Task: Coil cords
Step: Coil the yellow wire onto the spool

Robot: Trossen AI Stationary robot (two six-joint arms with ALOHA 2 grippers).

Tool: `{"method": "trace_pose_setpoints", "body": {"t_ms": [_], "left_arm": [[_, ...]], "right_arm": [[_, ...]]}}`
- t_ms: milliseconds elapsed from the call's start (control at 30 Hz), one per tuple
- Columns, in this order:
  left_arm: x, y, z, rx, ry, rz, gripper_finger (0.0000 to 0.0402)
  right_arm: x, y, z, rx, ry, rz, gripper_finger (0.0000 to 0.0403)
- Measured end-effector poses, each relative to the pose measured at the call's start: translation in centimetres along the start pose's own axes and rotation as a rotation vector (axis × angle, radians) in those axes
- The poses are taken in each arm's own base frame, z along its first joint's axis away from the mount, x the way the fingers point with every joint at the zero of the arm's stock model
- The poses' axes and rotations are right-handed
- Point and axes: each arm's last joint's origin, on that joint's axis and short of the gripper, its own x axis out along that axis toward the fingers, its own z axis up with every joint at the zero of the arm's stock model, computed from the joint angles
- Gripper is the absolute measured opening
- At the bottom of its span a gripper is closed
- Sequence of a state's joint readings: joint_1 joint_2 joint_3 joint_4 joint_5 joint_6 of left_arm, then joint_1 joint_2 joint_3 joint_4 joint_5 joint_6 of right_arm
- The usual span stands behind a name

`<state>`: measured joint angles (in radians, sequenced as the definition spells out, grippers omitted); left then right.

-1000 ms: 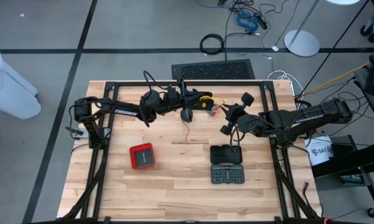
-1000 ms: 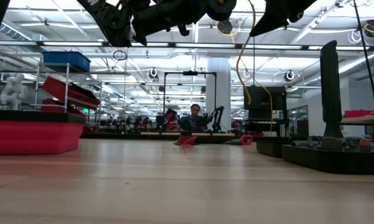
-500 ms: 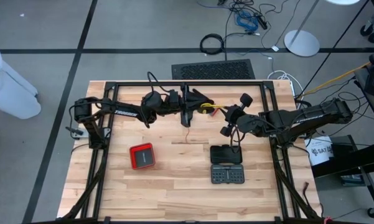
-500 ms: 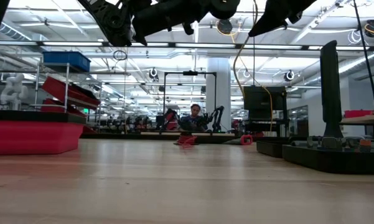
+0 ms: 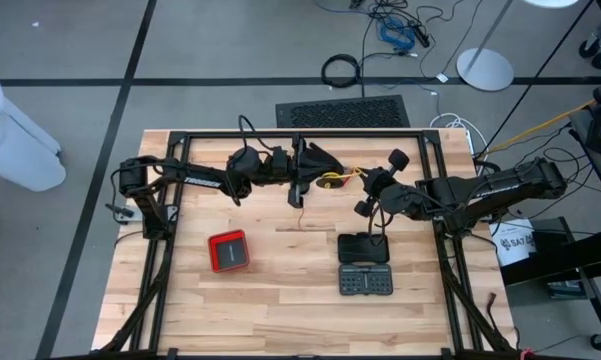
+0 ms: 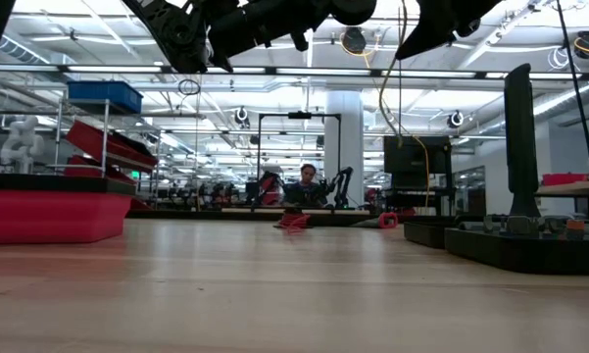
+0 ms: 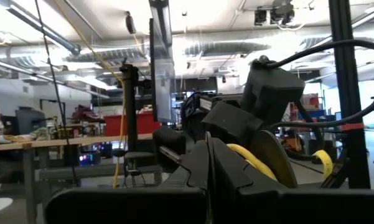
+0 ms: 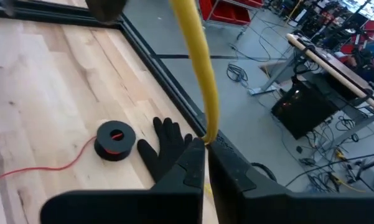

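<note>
- The right gripper (image 8: 205, 144), its jaws closing tight, is pinching a yellow cord (image 8: 196, 56) above the worktop (image 5: 280, 300).
- The left gripper (image 7: 210, 163), jaws shut, is holding the yellow cord's black spool up off the table.
- A black spool (image 8: 115, 139) trailing a thin red cord (image 8: 43, 167) is lying beside the glove (image 8: 165, 149).
- The cords are probably light and springy; gripping near the bundle should be controlling them best.

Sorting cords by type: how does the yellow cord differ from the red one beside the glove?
The yellow cord is thick and held up off the table by the right gripper; the red cord is thin and lies flat on the table, trailing from a small black bundle.
</note>
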<state>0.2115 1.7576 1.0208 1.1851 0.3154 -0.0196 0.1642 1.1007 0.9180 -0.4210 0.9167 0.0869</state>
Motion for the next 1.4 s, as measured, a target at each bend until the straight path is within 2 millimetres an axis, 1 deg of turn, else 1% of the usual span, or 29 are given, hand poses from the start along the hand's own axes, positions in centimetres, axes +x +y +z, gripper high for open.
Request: {"method": "trace_pose_setpoints", "body": {"t_ms": [300, 467, 567, 700, 800, 867, 933, 1033, 1233, 1400], "left_arm": [[-0.1, 0.3, -0.1, 0.005, 0.017, -0.006, 0.0006], [-0.2, 0.6, 0.0, 0.025, 0.005, 0.052, 0.0006], [-0.2, 0.7, 0.0, 0.037, -0.022, 0.094, 0.0006], [-0.1, 0.7, -0.1, 0.059, -0.038, 0.166, 0.0006], [-0.1, 0.6, -1.0, 0.064, -0.022, 0.172, 0.0006], [-0.1, 0.7, -1.8, 0.063, -0.002, 0.183, 0.0006], [-0.1, 0.8, -2.6, 0.06, 0.017, 0.195, 0.0006], [-0.2, 0.9, -3.3, 0.068, 0.024, 0.204, 0.0006], [-0.2, 1.0, -3.6, 0.148, 0.026, 0.22, 0.0006], [-0.2, 1.0, -3.6, 0.156, 0.032, 0.222, 0.0006]], "right_arm": [[0.0, 0.0, -0.4, 0.01, 0.033, 0.011, 0.0001], [0.4, 0.6, -0.5, 0.037, 0.045, 0.033, 0.0], [1.5, 1.5, -0.4, 0.044, 0.04, 0.027, 0.0], [3.7, 2.8, -0.1, 0.031, 0.016, 0.014, 0.0], [4.9, 3.4, 0.3, 0.035, -0.014, 0.002, 0.0], [5.3, 3.4, 0.6, 0.048, -0.038, 0.014, 0.0], [5.4, 3.4, 0.8, 0.065, -0.056, 0.015, 0.0], [5.3, 3.3, 0.8, 0.066, -0.056, 0.013, 0.0], [5.2, 3.3, 0.9, 0.073, -0.058, 0.016, 0.0], [5.2, 3.3, 0.8, 0.09, -0.051, 0.022, 0.0]]}}
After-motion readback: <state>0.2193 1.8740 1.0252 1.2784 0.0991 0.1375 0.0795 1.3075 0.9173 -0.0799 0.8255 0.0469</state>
